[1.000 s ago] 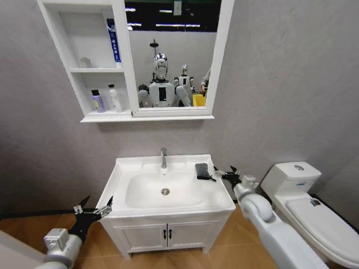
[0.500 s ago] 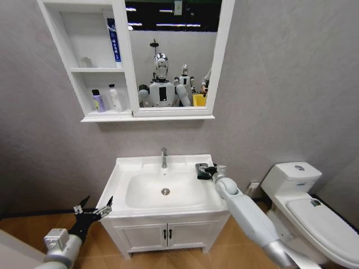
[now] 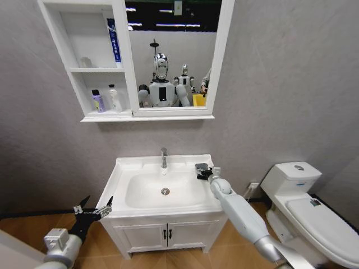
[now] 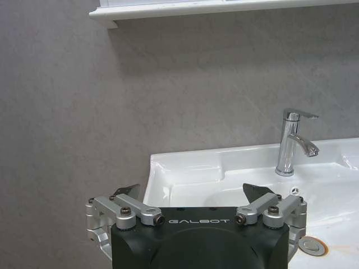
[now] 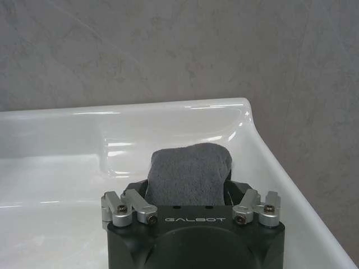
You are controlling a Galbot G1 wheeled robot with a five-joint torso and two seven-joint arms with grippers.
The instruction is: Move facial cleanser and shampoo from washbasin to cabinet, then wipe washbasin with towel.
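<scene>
1. While the right arm is reaching across the glossy white washbasin [image 3: 124, 174], its right hand [image 3: 202, 171] is sitting at the back right corner of the flat ceramic rim, beside the rounded bowl.
2. Its fingers are lying on either side of the towel [image 5: 189, 174], a small dark grey cloth with a soft, fuzzy nap and rounded folded edges; I cannot tell whether they are pressing on it.
3. That towel is resting on the smooth rim, right of the chrome tap [image 3: 164, 157].
4. Low at the front left corner of the basin, the left hand [image 3: 94, 208] is hanging with its metal fingers spread apart, gripping nothing.
5. Up on the wall, the boxy white cabinet [image 3: 75, 42] is carrying two small bottles [image 3: 106, 100] on its bottom shelf and a tall blue tube [image 3: 114, 41] higher up, next to the framed mirror [image 3: 171, 53].
</scene>
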